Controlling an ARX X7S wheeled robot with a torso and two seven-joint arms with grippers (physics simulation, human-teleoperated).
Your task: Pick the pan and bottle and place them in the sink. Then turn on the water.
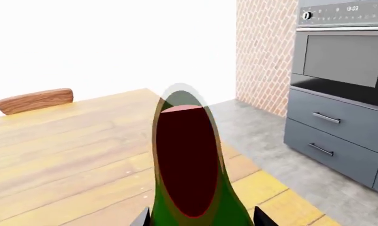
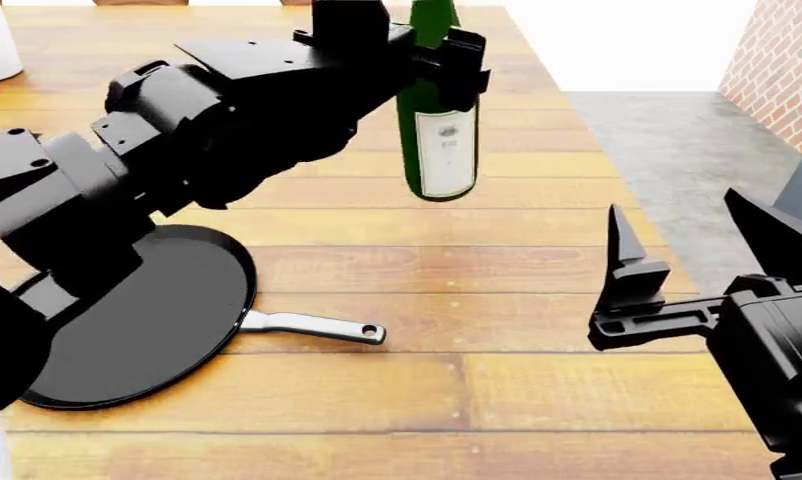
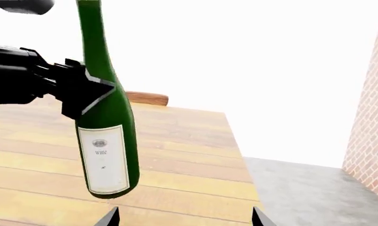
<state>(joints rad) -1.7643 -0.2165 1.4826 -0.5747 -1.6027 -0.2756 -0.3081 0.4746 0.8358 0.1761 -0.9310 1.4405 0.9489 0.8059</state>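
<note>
Bottle [image 2: 439, 140] up off the table [image 2: 508, 290], upright, pinched at the shoulder by left gripper [image 2: 435, 55] — label facing out. Pan [image 2: 134, 315] flat and empty at near left, handle pointing right. Right gripper [image 2: 681, 265] spread wide near the right edge — bare wood between.

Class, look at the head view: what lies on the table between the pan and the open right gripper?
Only bare wooden table. The pan points its handle toward the right gripper, with nothing else between them in the head view.
</note>
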